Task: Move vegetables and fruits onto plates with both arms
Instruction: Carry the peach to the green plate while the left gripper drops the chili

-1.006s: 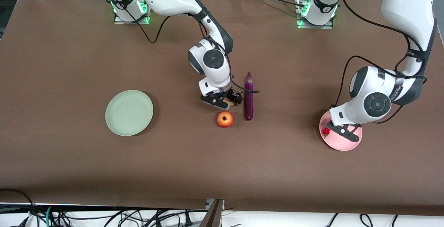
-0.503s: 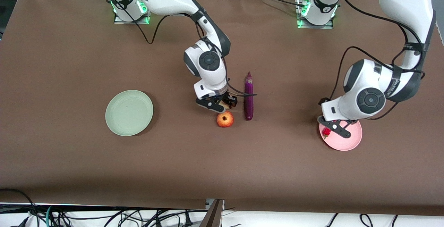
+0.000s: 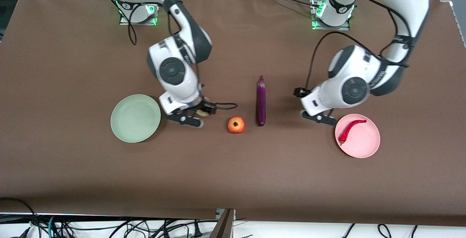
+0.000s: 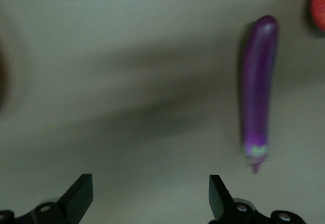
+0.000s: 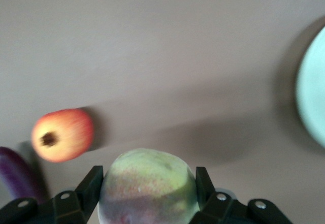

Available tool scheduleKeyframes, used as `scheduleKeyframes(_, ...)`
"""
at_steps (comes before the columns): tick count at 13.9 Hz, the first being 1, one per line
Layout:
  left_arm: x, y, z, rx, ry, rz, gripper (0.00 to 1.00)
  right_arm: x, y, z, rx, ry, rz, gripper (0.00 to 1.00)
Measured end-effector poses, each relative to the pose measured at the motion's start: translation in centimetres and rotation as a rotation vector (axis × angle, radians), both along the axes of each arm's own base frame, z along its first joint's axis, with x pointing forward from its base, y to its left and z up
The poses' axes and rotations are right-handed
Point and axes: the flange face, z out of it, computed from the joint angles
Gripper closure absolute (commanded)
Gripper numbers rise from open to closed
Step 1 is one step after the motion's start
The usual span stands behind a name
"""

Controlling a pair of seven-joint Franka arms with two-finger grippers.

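Right gripper [image 3: 194, 116] clamped on peach [image 5: 148, 187], aloft between green plate [image 3: 135, 118] and red-orange fruit [image 3: 236, 125]; plate lying toward right arm's end. Left gripper [image 3: 319, 116] spread wide, empty, between pink plate [image 3: 362, 144] bearing chili [image 3: 348, 130] and eggplant [image 3: 261, 100], long axis running near-to-far.

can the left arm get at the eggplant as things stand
Probably yes: the left pincer is open and empty, hanging just beside the eggplant, toward the pink plate. Nothing lies between them; the chili pepper is already plated.
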Motion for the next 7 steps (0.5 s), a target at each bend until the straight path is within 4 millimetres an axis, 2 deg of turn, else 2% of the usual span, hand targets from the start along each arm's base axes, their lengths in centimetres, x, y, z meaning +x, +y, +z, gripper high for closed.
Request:
scheduleKeyframes(2, -1.5, -5.0, -1.7, -0.001, -0.030, 0.086, 0.00, 2.8, -6.6, -0.9, -0.009, 0.022, 0.067, 0.65)
scheduleKeyframes(4, -3.0, -9.0, -4.2, -0.029, -0.059, 0.140, 0.00, 5.1, -14.2, -2.4, -0.011, 0.044, 0.138, 0.64)
scheduleKeyframes(5, -3.7, -10.4, -5.6, -0.035, -0.060, 0.153, 0.00, 6.0, -18.3, -3.2, -0.008, 0.056, 0.166, 0.63)
scheduleKeyframes(7, -4.6, -11.8, -8.1, -0.008, -0.086, 0.141, 0.00, 7.0, -26.0, -5.3, 0.005, 0.071, 0.215, 0.60)
